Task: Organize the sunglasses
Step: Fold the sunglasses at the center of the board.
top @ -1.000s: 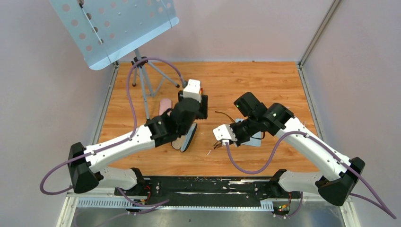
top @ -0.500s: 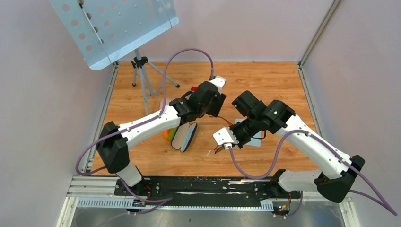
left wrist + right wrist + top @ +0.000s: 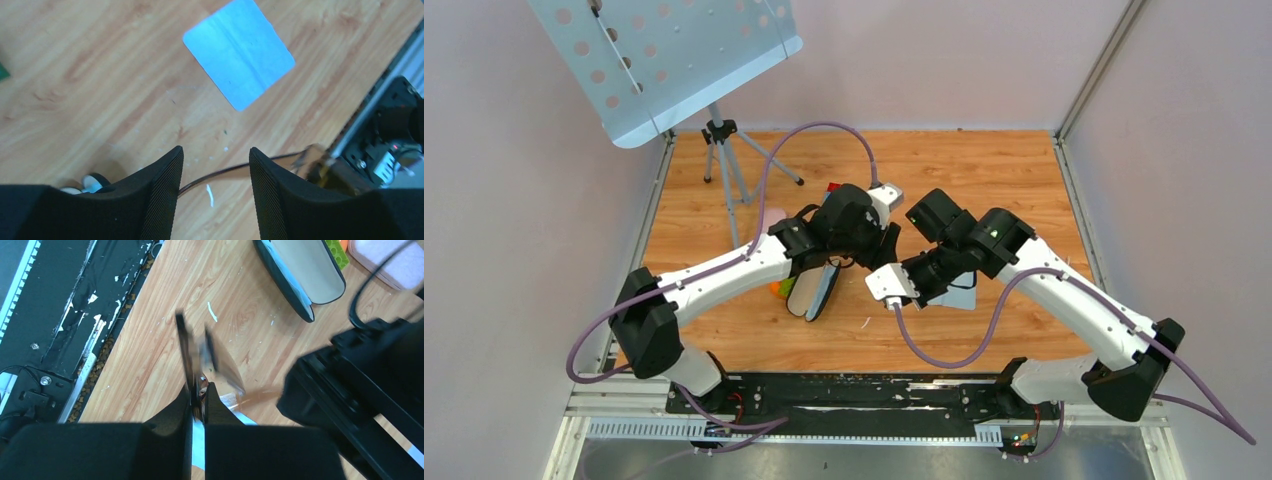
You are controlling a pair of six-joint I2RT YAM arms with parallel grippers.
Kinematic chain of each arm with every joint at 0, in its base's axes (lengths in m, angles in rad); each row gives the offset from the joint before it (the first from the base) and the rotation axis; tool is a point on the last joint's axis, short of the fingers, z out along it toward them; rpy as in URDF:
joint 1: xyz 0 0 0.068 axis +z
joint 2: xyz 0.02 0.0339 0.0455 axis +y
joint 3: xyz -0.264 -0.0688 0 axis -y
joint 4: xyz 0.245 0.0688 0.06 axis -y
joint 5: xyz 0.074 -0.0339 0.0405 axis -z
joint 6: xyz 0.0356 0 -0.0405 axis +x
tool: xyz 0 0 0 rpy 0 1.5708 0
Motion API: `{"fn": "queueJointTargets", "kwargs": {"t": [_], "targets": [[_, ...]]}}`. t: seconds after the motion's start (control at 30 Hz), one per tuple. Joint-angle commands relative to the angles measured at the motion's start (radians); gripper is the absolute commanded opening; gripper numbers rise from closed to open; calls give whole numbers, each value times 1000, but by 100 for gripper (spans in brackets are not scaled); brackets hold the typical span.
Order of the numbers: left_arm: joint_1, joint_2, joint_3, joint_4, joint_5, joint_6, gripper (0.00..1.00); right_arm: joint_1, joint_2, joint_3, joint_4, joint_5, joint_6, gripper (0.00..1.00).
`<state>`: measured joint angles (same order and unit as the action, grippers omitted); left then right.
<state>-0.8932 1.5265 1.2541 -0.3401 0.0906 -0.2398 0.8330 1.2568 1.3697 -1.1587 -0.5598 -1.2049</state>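
My right gripper (image 3: 201, 390) is shut on the sunglasses (image 3: 200, 352) and holds them above the wood, the brown lenses blurred just past its fingertips. One slim temple arm (image 3: 215, 175) of the sunglasses runs across the gap of my left gripper (image 3: 215, 152). That gripper is open, its fingers (image 3: 160, 190) on either side of the arm and not touching it. In the top view the two grippers meet at the table's middle, left gripper (image 3: 884, 252) right beside the right gripper (image 3: 889, 292).
A black glasses case (image 3: 816, 290) lies open left of the grippers, also in the right wrist view as the case (image 3: 300, 275). A pink case (image 3: 395, 260) lies behind it. A light-blue cloth (image 3: 239, 52) lies flat under the right arm. A music stand (image 3: 724, 160) rises at back left.
My left arm swung right from over the black case to the sunglasses, its jaws narrowing a little. The right gripper kept its hold and shifted slightly up and left.
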Motion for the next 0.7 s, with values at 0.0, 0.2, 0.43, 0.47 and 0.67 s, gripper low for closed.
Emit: {"fn": "queueJointTargets", "kwargs": {"t": [0.0,0.2,0.43,0.47,0.67], "targets": [[1,-55,-79,34,138,-88,54,-5,3,38,47,45,28,0],[2,-82,-109,69,192,-184,52,-5,1,26,50,55,18,0],[2,-130,-80,42,-6,-205,59,-5,-5,-14,48,48,5,0],[2,-151,-85,45,-67,-194,60,-5,-6,-26,49,48,4,0],[2,-236,-88,-7,-422,-109,62,-4,53,-125,61,125,-26,0]]}}
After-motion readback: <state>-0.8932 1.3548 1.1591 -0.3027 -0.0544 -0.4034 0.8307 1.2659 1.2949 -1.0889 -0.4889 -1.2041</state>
